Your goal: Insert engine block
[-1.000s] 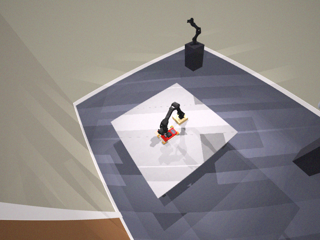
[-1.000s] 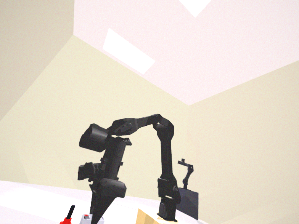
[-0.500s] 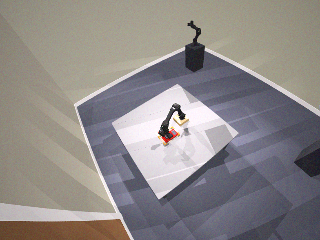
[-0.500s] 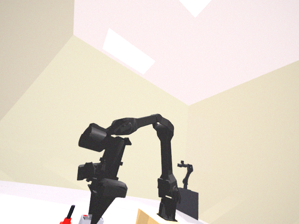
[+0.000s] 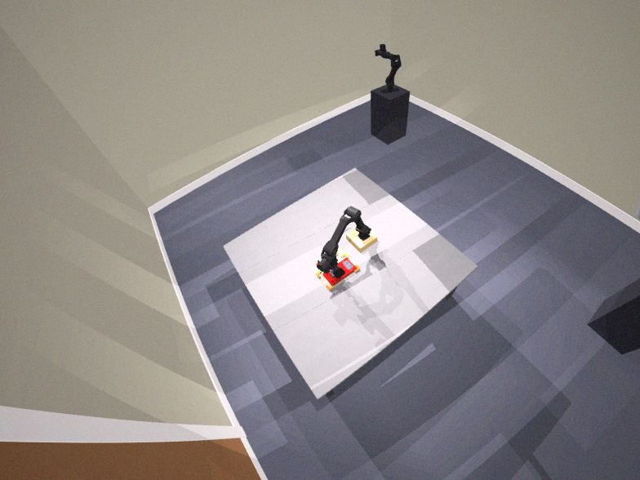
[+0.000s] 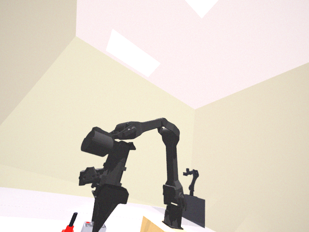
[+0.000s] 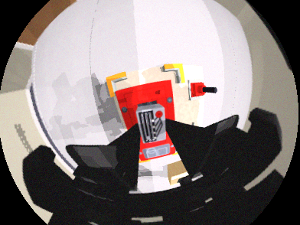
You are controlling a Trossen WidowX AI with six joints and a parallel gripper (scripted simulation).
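My gripper is shut on the grey engine block, which has a red round cap and dark bars on top. The block is upright over the middle of the red car body. It covers most of the opening; a dark strip shows past its far edge in the wrist view. How high the block sits relative to the opening, its slot and the rib cannot be seen. The car body lies with its grey windshield toward the arm's base.
The body lies on a beige plate with orange and yellow corner brackets. A red clamp with a black handle stands beside it. The arm's wooden base is on the white table.
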